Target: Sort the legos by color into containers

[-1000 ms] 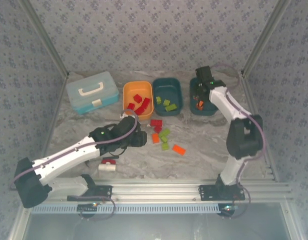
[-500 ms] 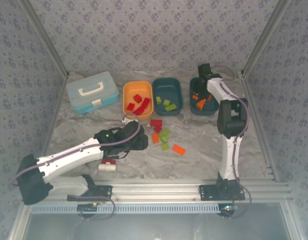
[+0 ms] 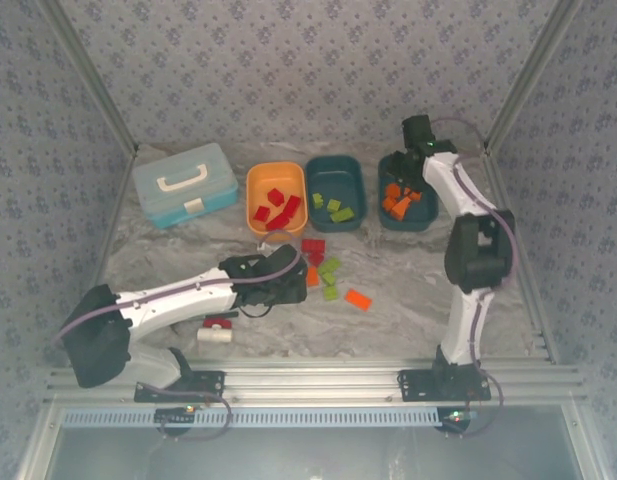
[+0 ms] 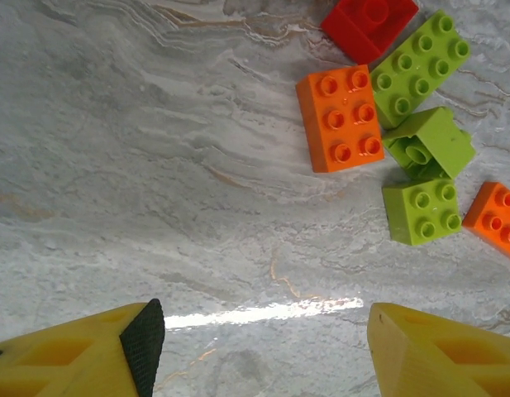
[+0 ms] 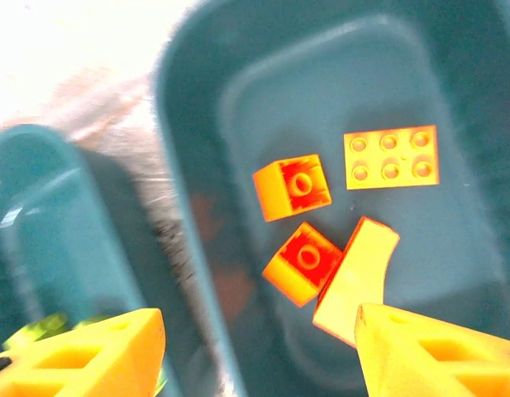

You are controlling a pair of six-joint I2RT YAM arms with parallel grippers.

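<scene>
— Top view?
— My left tool point(image 3: 294, 284) sits low over the desk point(image 3: 168, 250), just beside the loose legos point(image 3: 328, 272). My right tool point(image 3: 408, 165) hangs above the right teal tub point(image 3: 424, 220). Red bricks point(image 3: 279, 208) lie in the orange tub point(image 3: 254, 195).
— Left wrist?
— Fingers spread, nothing between them. An orange brick point(image 4: 340, 118) and green bricks point(image 4: 421, 212) lie ahead.
— Right wrist?
— Spread too, empty, over orange pieces point(image 5: 293, 187) in that tub.

The left arm stretches low and rightward, its left gripper point(image 4: 263, 335) spread wide and empty (yellow fingers well apart). The right arm reaches far forward, elbow raised, its right gripper point(image 5: 259, 343) likewise parted, holding nothing.
</scene>
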